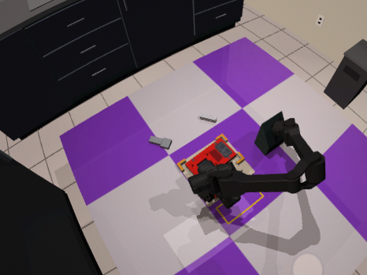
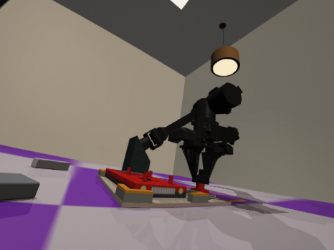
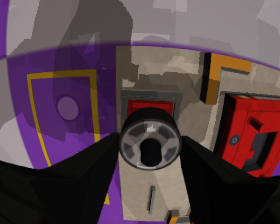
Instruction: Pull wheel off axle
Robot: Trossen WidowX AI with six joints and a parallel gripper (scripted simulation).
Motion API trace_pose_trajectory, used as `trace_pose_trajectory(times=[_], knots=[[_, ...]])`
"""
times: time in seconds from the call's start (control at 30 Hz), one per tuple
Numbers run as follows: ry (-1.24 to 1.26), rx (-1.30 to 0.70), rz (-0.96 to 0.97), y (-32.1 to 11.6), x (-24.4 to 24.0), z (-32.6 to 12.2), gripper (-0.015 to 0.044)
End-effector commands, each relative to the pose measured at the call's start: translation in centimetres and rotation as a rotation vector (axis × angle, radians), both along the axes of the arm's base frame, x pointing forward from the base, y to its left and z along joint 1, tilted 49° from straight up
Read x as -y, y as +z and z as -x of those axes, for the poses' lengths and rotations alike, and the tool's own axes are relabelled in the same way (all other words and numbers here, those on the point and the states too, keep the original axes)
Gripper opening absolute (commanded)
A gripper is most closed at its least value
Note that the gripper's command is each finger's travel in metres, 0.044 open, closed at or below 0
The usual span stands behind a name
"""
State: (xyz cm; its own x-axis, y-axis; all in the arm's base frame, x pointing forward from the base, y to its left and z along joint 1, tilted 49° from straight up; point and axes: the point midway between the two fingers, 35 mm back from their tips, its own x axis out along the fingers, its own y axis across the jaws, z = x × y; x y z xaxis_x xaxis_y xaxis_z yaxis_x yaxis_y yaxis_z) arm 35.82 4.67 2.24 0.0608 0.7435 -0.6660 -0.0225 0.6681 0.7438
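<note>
Claw (image 2: 201, 177) (image 3: 150, 140) pointing straight down, its fingers closing on the wheel (image 2: 203, 178) (image 3: 150, 142) from two opposite sides; gripping it. Wheel sitting on the upright axle (image 3: 150, 153), whose dark end is showing through the hub in the wrist view; a red mount (image 2: 200, 188) (image 3: 151, 106) is standing beneath. Mount rising from the beige board (image 1: 247, 167) (image 2: 172, 201) (image 3: 141, 195), near one edge, a grey frame showing around its foot in the wrist view. Same board carrying a red body (image 1: 210, 154) (image 2: 143, 181) (image 3: 255, 135), red pegs standing up from it, orange-topped corner blocks (image 1: 181, 165) (image 2: 134, 193) (image 3: 212, 80) fencing its corners. A thin grey pin (image 3: 152, 199) lying on the board's bare stretch, between the fingers as the wrist view looks down. Marked area, a yellow outline (image 1: 246, 209) (image 3: 62, 74), lying on the purple table patch just beside the board; no wheel inside it, only a pale round spot of light and some shadow showing. Board edge running between wheel and outline; in the wrist view one finger is reaching across the outline's side, the other passing near the red body. Two loose grey pieces, a stepped block (image 1: 161, 142) and a ridged bar (image 1: 207, 117), lying well apart from the claw, beyond the red body.
</note>
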Motion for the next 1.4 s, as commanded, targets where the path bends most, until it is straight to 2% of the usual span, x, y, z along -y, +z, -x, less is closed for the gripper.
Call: trace_pose_trajectory(times=[0.0,1.37], knots=[[0.003,0.002,0.001,0.1,0.1,0.0,0.0000],[-0.001,0.002,0.000,1.0,1.1,0.1,0.0000]])
